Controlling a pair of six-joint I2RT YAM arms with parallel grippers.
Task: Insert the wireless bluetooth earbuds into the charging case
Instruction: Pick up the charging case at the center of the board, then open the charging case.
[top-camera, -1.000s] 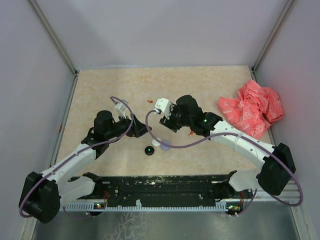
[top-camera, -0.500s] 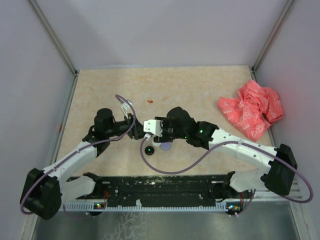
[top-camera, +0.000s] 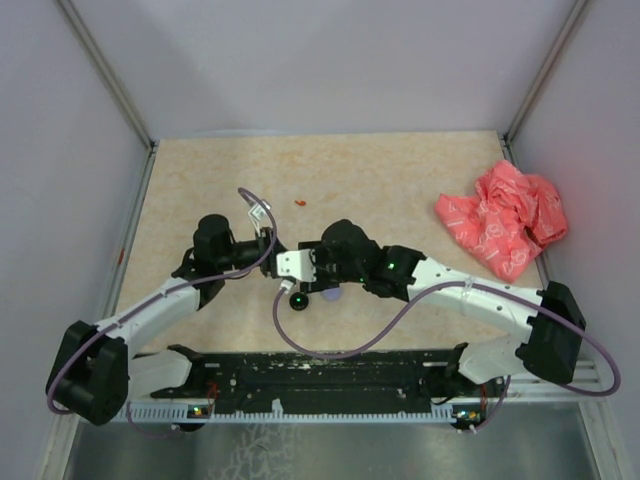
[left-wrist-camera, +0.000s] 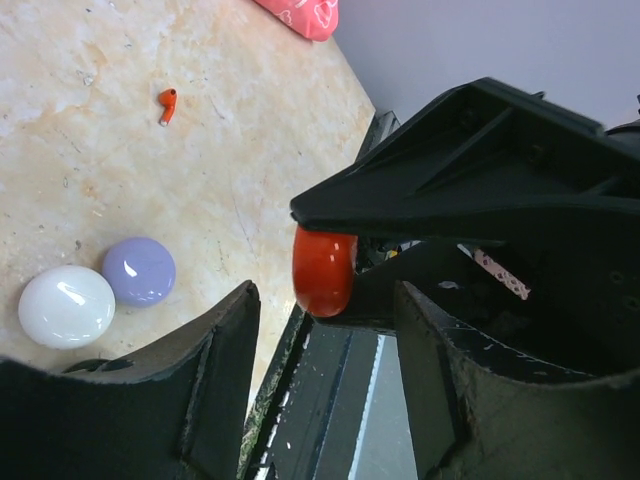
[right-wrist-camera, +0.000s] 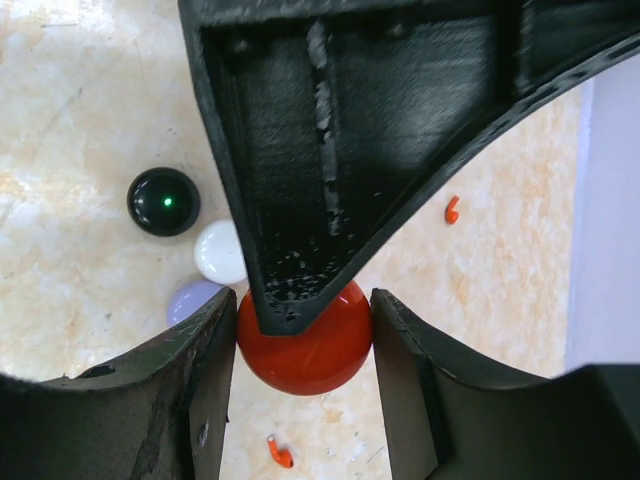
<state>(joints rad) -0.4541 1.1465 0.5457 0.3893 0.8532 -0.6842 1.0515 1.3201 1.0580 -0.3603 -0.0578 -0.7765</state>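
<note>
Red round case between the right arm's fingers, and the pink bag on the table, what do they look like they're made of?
Red round case: probably hard plastic with a glossy finish; the surface is smooth and carries soft light reflections. Pink bag: looks like thin plastic film, crumpled into many sharp folds and slightly shiny.

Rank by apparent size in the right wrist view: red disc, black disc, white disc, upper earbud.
Largest: red disc, but nearest the camera.
Then black disc and white disc, unranked: white partly hidden.
Smallest: upper earbud.
</note>
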